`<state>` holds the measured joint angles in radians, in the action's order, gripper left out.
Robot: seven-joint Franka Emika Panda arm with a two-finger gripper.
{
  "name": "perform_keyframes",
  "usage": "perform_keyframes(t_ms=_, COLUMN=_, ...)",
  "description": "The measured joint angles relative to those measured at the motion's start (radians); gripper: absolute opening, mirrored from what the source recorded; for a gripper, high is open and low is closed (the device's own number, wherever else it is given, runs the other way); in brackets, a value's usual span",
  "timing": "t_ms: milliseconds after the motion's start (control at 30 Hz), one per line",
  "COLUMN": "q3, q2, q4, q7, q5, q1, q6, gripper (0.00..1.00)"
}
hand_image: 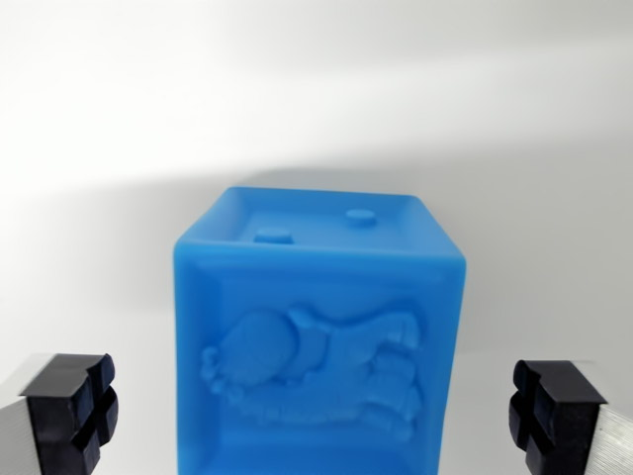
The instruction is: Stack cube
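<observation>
Cube (pixel 318 336) sits lower centre of the wrist view, squarely between the two pads of the end effector (pixel 315 416), which show at bottom left and bottom right. Clear gap on each side, no contact, so it's released and grasping nothing. No real long axis: near-equal sides, faces roughly square to the pads. Blue soft-looking plastic, raised rim, embossed relief figure on the facing side, two round studs on the recessed top. Rests on a plain white counter (pixel 316 89). Next move, I'd judge: descend a bit, then clench.
</observation>
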<state>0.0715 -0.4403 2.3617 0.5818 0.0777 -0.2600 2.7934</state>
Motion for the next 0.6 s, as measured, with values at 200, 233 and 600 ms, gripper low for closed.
perform_keyframes(t_ms=200, q3=-0.009, q2=-0.046, q4=-0.012, q7=-0.002, q5=0.003, q1=-0.008, q6=0.034, gripper=1.0)
perform_keyframes(t_ms=233, q3=-0.011, q2=-0.053, q4=-0.014, q7=-0.002, q5=0.003, q1=-0.009, q6=0.038, gripper=1.0)
perform_keyframes(t_ms=600, q3=-0.018, q2=-0.076, q4=-0.022, q7=-0.002, q5=0.004, q1=-0.016, q6=0.055, gripper=0.0)
